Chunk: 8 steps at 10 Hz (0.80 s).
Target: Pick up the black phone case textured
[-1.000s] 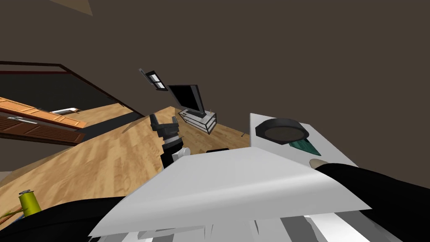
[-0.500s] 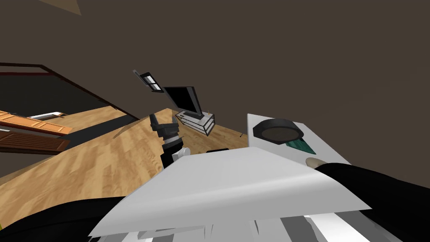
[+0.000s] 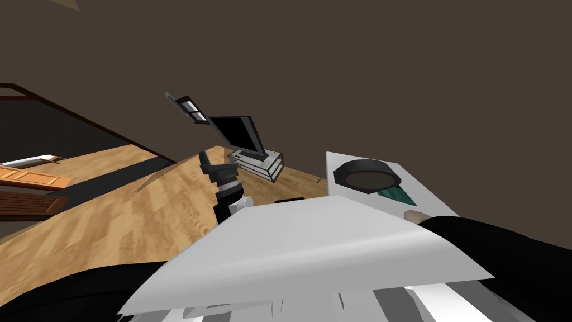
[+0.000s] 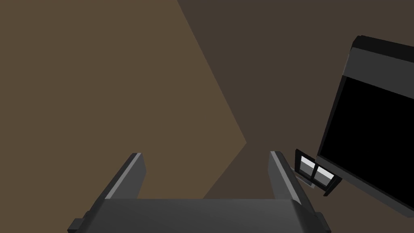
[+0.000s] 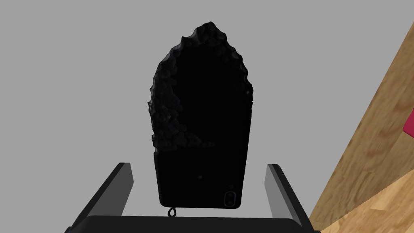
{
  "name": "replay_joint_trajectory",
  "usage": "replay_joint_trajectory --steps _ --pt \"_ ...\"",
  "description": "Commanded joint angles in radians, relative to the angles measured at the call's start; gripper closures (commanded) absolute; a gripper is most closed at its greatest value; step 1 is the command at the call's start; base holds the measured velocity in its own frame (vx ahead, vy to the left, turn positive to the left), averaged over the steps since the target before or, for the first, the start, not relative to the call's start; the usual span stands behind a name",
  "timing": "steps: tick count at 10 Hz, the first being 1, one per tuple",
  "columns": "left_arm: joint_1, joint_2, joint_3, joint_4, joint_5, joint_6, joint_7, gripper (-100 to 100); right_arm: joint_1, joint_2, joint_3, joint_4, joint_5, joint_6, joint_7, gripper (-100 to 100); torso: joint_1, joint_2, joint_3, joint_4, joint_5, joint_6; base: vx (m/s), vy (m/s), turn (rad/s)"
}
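Right hand [image 5: 199, 164]: was wide open, empty.
Black phone case [image 5: 202, 121]: lay on grey table [image 5: 81, 81], between the fingers, at 12 o'clock.
Progress: not yet gripped; closing and lifting left.

– How is the light?
– Dim and even, with no lamp to be seen. The brown wall [image 3: 391, 67] is flat and dull; the wood floor [image 3: 139, 207] is brighter in the head view.
– Any shadows?
– Hardly any. The phone case [image 5: 202, 121] casts none on the plain grey bench [image 5: 60, 81]. It is nearly pure black, its bumps faint along one side.
– Glare?
– None, not even on the black screen [image 4: 372, 133]. The head view is rolled – floor slanting, lines splaying to the corners.
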State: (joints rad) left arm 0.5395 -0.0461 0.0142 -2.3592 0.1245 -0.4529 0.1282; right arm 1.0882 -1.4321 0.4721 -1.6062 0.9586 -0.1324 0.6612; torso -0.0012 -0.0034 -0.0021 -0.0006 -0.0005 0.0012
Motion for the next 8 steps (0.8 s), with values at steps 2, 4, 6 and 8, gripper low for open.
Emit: replay_joint_trajectory --steps 2,4,6,8 --pt "0.000 0.000 0.000 0.000 0.000 0.000 0.000 0 0.000 0.000 0.003 -0.002 0.001 0.006 -0.001 100 0.002 0.002 0.001 0.000 0.000 0.000 0.012 -0.009 -0.006" --pt "0.000 0.000 0.000 0.000 0.000 0.000 0.000 0 0.000 0.000 0.003 -0.002 0.001 0.005 -0.002 100 0.003 0.004 0.002 0.001 0.001 -0.001 0.000 0.000 0.000" --pt "0.000 0.000 0.000 0.000 0.000 0.000 0.000 0 0.000 0.000 0.003 -0.002 0.001 0.006 -0.001 100 0.003 0.004 0.003 0.001 0.001 -0.001 0.000 0.000 0.000" --pt "0.000 0.000 0.000 0.000 0.000 0.000 0.000 0 0.004 0.000 -0.024 0.017 -0.012 -0.024 0.001 100 0.003 0.004 0.003 0.001 0.001 -0.001 -0.024 0.019 0.050"
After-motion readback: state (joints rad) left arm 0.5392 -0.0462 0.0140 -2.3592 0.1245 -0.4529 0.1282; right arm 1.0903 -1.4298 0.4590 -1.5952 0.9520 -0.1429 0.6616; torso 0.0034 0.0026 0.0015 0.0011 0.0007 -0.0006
